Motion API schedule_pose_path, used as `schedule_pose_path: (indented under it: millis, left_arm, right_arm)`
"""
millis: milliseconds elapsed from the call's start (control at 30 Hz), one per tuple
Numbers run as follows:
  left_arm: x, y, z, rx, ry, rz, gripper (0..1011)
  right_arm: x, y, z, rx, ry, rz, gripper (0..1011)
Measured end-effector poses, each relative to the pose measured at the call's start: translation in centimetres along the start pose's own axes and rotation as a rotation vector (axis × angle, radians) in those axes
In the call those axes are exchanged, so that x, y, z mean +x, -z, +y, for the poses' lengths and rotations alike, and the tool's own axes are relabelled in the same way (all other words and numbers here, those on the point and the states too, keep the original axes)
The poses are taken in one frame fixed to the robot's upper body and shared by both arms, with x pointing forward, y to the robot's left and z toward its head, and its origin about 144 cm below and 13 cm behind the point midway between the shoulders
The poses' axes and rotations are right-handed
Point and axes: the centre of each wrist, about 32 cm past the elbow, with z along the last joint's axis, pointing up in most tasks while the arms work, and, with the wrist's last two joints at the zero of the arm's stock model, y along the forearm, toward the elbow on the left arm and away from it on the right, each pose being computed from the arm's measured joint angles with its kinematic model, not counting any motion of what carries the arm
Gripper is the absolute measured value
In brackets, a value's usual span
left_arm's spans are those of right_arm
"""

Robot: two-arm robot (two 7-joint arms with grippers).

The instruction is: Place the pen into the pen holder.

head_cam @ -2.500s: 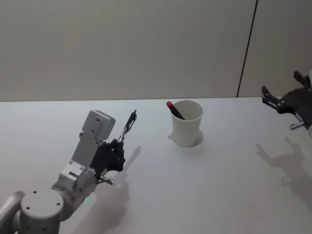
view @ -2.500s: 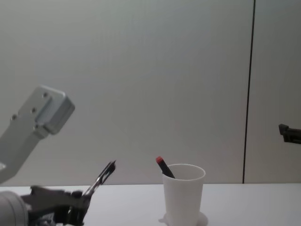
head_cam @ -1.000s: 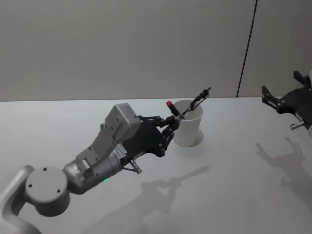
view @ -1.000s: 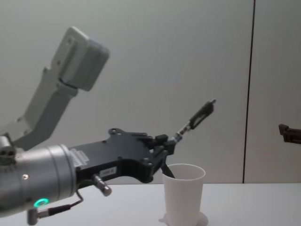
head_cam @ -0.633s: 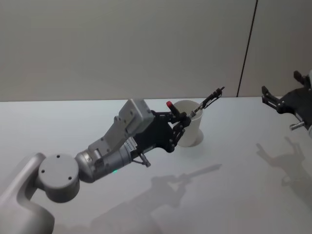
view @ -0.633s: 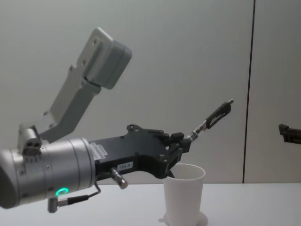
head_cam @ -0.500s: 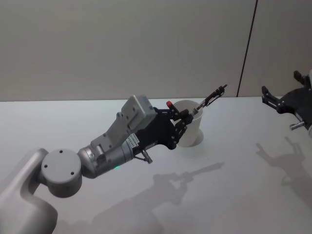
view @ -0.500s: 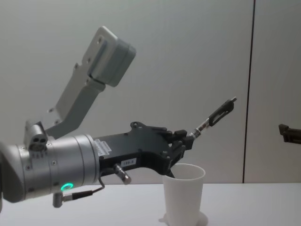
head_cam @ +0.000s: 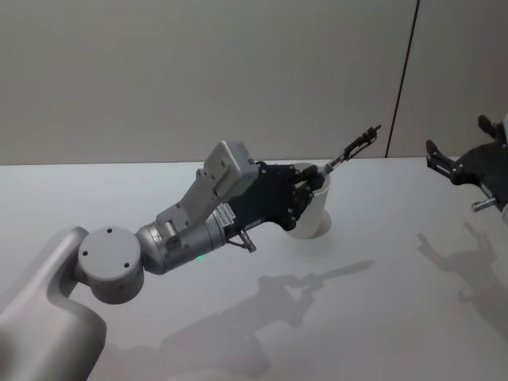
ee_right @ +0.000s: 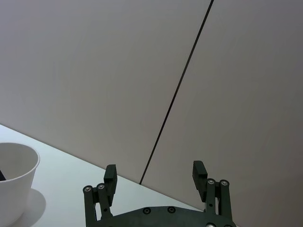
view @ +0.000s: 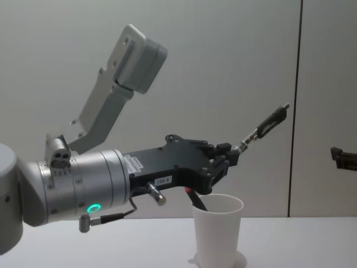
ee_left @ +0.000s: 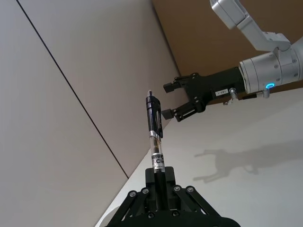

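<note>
The pen, black with a clear barrel, sticks up at a slant from my left gripper, which is shut on its lower end. That gripper hovers just above the rim of the white pen holder, on its left side. From the chest, the pen points up and right above the pen holder. A dark pen with a red part leans inside the cup. My right gripper hangs open at the far right, well away from the cup.
The white table carries shadows of both arms. A grey wall with a dark vertical seam stands behind. The left arm's forearm stretches across the table's middle towards the cup.
My left arm has risen from the near left and carried the pen right and forward to above the cup's rim. The right arm has stayed still.
</note>
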Motion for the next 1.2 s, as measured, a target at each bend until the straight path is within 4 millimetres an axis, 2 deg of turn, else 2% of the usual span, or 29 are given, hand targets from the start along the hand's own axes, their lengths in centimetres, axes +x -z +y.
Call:
schedule_pose_path:
  millis: [1200]
  left_arm:
    - [-0.3,0.7,-1.5,-0.09,0.123,0.025,126]
  right_arm:
    - [0.0,0.0,0.0,0.0,0.0,0.0,1002]
